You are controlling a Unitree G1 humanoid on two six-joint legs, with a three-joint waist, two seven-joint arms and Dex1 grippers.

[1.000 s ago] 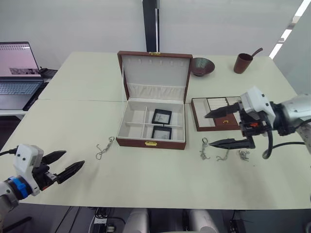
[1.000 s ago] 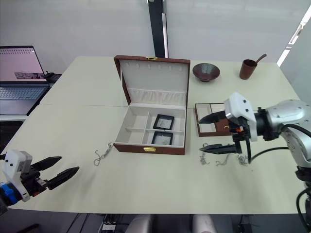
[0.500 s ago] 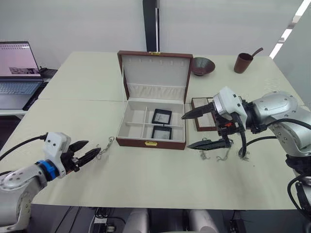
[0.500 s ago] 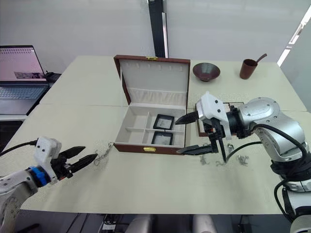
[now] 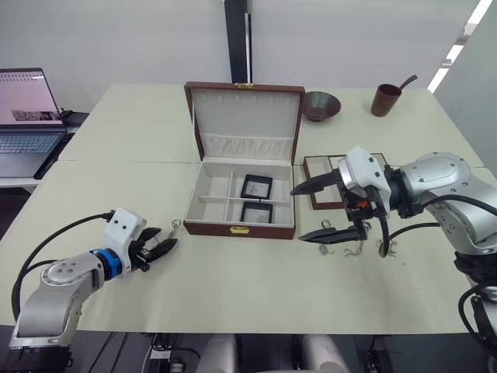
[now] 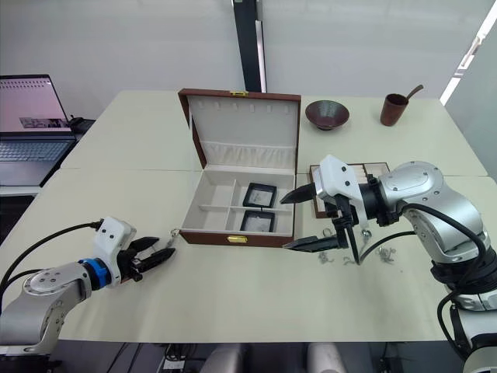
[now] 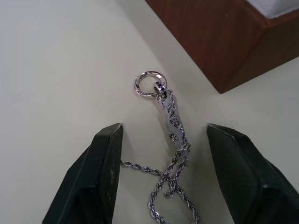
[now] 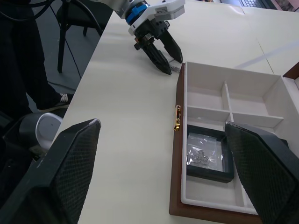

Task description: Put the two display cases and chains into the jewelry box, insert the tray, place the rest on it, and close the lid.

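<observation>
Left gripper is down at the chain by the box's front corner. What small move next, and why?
Probably close the left gripper on the chain. Its fingers stand open on either side of the chain's tangled links, which lie on the table just short of the jewelry box corner. The ring end lies beyond the fingertips, so the grip would take the links, not the ring.

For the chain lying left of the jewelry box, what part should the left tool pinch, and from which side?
Best bet is the tangled middle of the chain, where several strands cross and bunch up. It lies flat on the table, so come from above with the fingers straddling the bunch, as the open left tool already does. The ring end is thinner and likelier to slip.
</observation>
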